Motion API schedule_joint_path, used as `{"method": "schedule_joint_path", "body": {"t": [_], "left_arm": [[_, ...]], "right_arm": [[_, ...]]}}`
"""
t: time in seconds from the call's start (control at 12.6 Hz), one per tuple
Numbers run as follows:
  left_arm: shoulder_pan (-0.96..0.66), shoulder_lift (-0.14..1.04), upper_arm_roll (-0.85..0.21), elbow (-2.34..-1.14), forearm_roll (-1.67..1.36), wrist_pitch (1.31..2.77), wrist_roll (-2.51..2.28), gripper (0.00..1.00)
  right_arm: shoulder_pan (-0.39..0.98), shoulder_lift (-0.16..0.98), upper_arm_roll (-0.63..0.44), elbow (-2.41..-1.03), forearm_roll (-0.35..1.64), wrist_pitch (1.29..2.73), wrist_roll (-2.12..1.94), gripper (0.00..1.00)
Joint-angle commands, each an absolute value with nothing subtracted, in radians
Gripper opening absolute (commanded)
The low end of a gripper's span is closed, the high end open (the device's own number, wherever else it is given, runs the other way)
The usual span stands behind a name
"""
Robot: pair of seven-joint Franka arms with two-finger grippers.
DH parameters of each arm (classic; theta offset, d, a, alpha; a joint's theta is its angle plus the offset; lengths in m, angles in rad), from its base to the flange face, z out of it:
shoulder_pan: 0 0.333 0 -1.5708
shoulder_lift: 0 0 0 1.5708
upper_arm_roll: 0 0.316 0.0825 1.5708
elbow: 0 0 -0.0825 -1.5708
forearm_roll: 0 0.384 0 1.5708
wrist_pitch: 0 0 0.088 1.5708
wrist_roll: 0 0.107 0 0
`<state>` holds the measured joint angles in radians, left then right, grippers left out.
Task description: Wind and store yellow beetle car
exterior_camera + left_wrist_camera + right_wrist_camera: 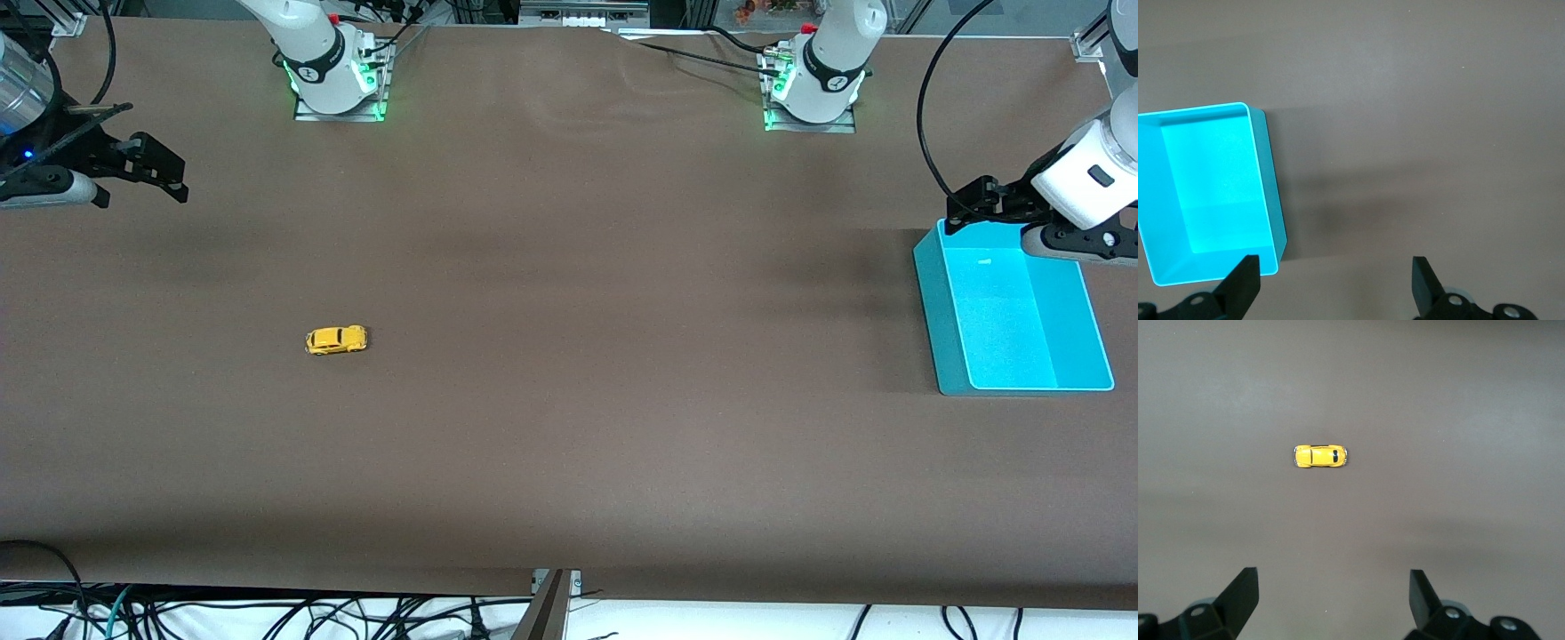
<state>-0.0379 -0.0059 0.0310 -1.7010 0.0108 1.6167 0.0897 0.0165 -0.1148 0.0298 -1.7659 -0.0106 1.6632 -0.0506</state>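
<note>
No brand, label or readable writing shows on any of the things.

The yellow beetle car (336,340) sits on its wheels on the brown tabletop (569,444), toward the right arm's end, with bare cloth all around it. In the right wrist view the car (1321,456) lies lengthwise across the picture, well apart from the fingertips (1245,590) below it.

The right end effector (164,178) hangs in the air over the tabletop's edge at the right arm's end. Its wrist is bent so the black fingers point straight down at the table. Its jaws are spread wide and grip nothing. The right arm waits there.

The left end effector (973,206) hovers over the corner of a teal bin (933,311), the corner that lies farther from the front camera. The white forearm comes in from the edge of the picture above it. In the left wrist view the two black fingertips (1245,277) stand wide apart with nothing between them, and the bin (1271,180) shows with nothing inside. The left arm waits too.

The bin rests flat at the left arm's end, well apart from the car. Nothing lies between the two. Black cables (267,613) hang below the tabletop's near edge.
</note>
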Motion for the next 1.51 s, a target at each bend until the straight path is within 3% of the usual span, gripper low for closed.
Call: {"method": "schedule_joint_path", "body": {"t": [0.0,1.43], "left_arm": [[-0.04,-0.008,0.026,-1.686,0.046,1.598,0.077,1.0],[-0.025,0.021,0.032,-1.667,0.046,1.602,0.081,1.0]], "right_arm": [[0.02,-0.112,0.031,-1.741,0.006,1.64,-0.035,1.0],[0.021,-0.115,0.032,-1.743,0.008,1.637,-0.034,1.0]]}}
